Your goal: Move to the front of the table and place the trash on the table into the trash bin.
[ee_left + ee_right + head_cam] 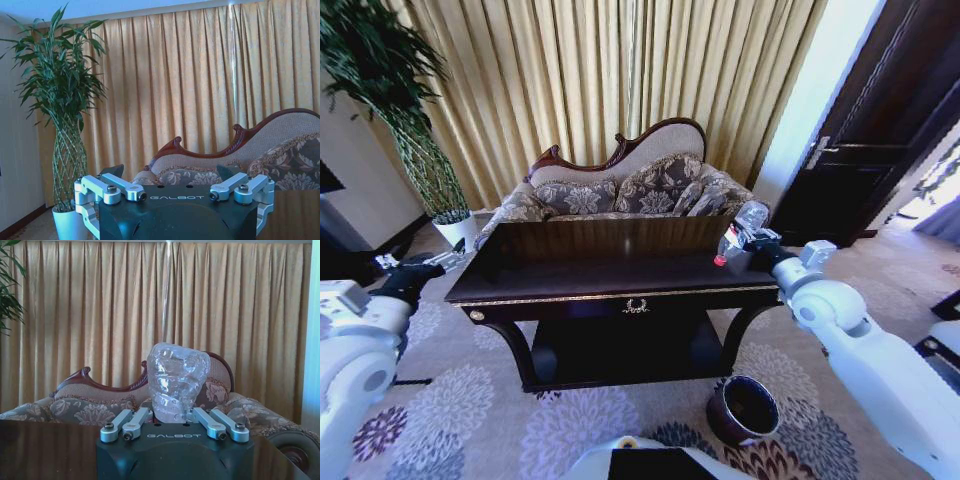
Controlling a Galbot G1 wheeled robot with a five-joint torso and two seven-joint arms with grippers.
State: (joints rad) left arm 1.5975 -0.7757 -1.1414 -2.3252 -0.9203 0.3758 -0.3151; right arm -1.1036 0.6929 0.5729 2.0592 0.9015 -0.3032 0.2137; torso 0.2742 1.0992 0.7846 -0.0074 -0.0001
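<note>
One piece of litter is in hand: the crushed clear plastic bottle with the red cap [742,228] sits pinched in the right tool [752,240], held up over the right end of the dark glossy wooden bench [620,275]. In the right wrist view the bottle [176,382] stands base-up between the silver fingers [131,421], which close in against its lower body from either side. From the head view its long axis runs tilted, the red cap pointing down and toward the bench, the crumpled base up and away.

What the drop turns on is where the small round dark maroon trash bin [743,409] lies from that tool: on the floral carpet by the bench's right front leg, below the bottle and nearer the robot's base. I judge the carry to be back toward the robot and downward, clearing the bench's front edge, with the cap end leading into the black opening. The right arm is much the nearer of the two to the bin.

At the bench's left end the left tool [425,265] hangs idle, its fingers [112,187] spread wide apart with nothing between them in the left wrist view.
</note>
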